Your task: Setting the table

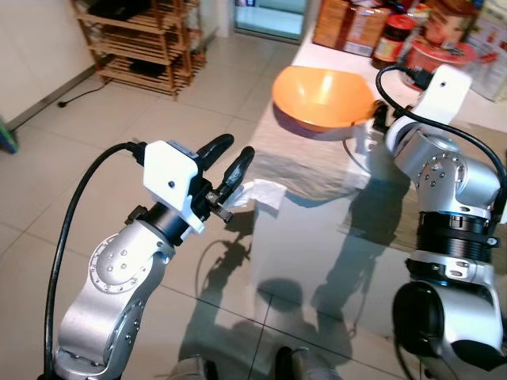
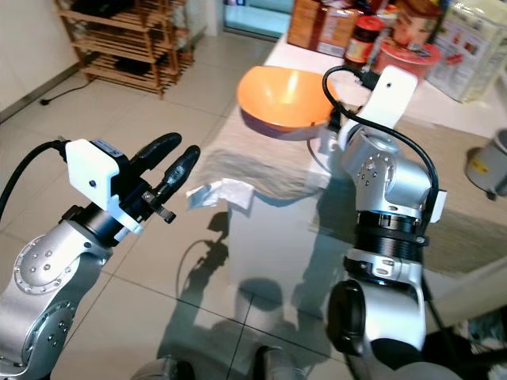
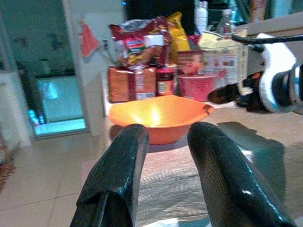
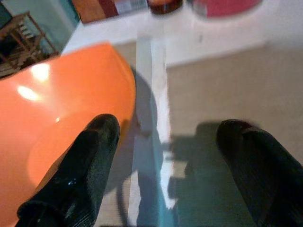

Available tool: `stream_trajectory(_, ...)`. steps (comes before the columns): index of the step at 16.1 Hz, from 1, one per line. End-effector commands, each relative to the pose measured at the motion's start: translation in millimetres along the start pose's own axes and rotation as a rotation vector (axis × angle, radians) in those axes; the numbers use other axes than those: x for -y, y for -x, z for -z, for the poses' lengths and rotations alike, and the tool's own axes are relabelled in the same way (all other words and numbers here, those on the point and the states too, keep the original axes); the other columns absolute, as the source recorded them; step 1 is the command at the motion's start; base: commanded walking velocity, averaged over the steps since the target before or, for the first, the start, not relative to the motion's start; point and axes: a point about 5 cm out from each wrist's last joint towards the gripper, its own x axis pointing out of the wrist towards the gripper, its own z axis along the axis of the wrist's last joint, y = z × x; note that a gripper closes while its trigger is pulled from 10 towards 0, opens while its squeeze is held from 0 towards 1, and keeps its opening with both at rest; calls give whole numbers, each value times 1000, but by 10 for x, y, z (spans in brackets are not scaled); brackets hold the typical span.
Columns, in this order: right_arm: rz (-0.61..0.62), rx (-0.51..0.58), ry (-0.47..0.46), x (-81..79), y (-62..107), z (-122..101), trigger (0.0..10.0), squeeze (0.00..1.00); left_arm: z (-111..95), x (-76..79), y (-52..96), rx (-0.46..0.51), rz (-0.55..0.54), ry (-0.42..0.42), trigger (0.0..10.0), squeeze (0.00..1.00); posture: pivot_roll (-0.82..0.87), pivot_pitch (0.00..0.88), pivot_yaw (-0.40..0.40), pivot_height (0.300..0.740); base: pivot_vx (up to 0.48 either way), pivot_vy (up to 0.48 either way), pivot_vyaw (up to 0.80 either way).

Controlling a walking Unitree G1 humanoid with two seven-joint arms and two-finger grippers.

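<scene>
An orange bowl (image 1: 325, 99) stands on a grey placemat (image 1: 305, 166) at the far side of the white table (image 1: 317, 237). My right gripper (image 4: 165, 137) is open wide at the bowl's right rim, one finger (image 4: 90, 156) over the rim and the other (image 4: 258, 161) above the mat. My left gripper (image 1: 236, 150) is open with nothing between its fingers, raised off the table's left edge and pointing toward the bowl (image 3: 158, 116). A crumpled white napkin (image 1: 261, 192) lies on the table just beyond and below the left fingertips.
Food boxes (image 1: 348, 24), a dark jar (image 1: 394, 38) and a red tub (image 1: 440, 54) crowd the table's far end. A grey pot (image 2: 491, 162) sits at the right. A wooden shelf rack (image 1: 142, 39) stands on the tiled floor at the back left.
</scene>
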Motion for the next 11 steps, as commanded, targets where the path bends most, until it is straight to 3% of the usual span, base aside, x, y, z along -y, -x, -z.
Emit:
stream_trajectory(1, -48, -81, -61, -88, -9, 72, 10000, 0, -36, 62, 13, 7, 36, -7, 10000, 0, -56, 132, -33, 740, 0, 0, 0)
stream_trajectory(7, -134, -159, -101, -245, -3, 211, 10000, 0, -41, 91, 23, 3, 31, -13, 10000, 0, -49, 142, -42, 740, 0, 0, 0)
stream_trajectory(8, -143, -168, -123, -253, 11, 204, 7608, 0, -42, 111, 31, 0, 30, -13, 10000, 0, -50, 150, -45, 740, 0, 0, 0)
stream_trajectory(9, -164, -152, -137, -274, 22, 159, 6667, 0, -39, 121, 36, -2, 31, -10, 10000, 0, -51, 151, -46, 740, 0, 0, 0)
stream_trajectory(10, -184, -129, -146, -298, 37, 103, 7922, 0, -37, 131, 41, -4, 32, -7, 10000, 0, -50, 153, -46, 740, 0, 0, 0)
stream_trajectory(11, -195, -106, -157, -313, 55, 42, 9843, 0, -32, 136, 45, -6, 33, -5, 10000, 0, -52, 153, -45, 740, 0, 0, 0)
